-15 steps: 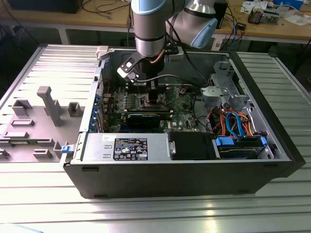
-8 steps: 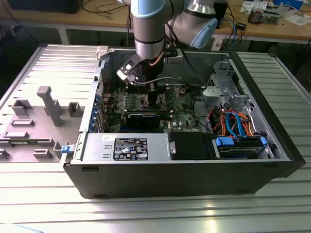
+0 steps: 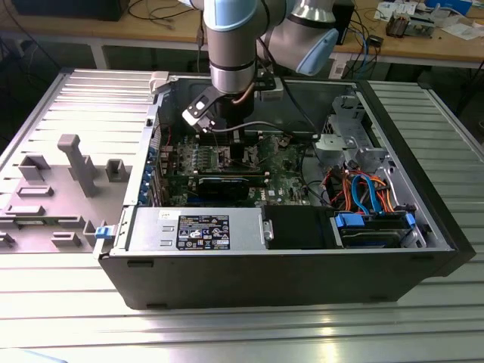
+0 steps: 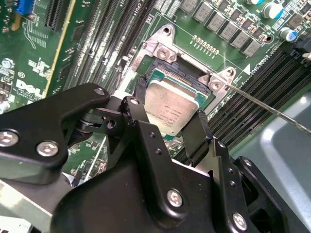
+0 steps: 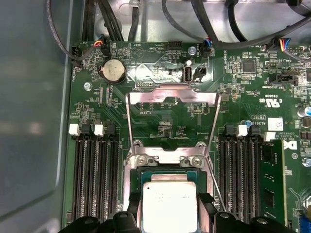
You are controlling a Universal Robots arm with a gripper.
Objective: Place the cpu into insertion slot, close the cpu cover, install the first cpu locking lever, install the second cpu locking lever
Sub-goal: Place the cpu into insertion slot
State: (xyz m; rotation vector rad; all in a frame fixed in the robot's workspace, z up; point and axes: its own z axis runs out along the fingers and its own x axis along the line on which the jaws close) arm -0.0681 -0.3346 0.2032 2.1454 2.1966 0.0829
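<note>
The cpu (image 4: 170,104), a flat square chip with a silvery top, sits level at the open socket (image 4: 163,48) on the green motherboard, in both wrist views. My gripper (image 4: 170,101) straddles it, with one black finger (image 4: 140,87) against each of two opposite edges. The cpu (image 5: 168,206) lies between the fingers (image 5: 132,206). The cpu cover (image 5: 170,90), a thin metal frame with a large window, stands flipped back beyond the socket. A thin wire locking lever (image 4: 272,109) sticks out sideways from the socket corner, unlatched. In the exterior view my gripper (image 3: 227,128) reaches down into the computer case.
Black memory slots (image 5: 95,170) flank the socket on both sides. A coin battery (image 5: 112,71) and cable plugs lie beyond the cover. The case (image 3: 302,265) holds a power supply, a black card (image 3: 227,184) and orange and blue cables (image 3: 363,189). A grey fixture plate (image 3: 60,181) lies at the exterior view's left.
</note>
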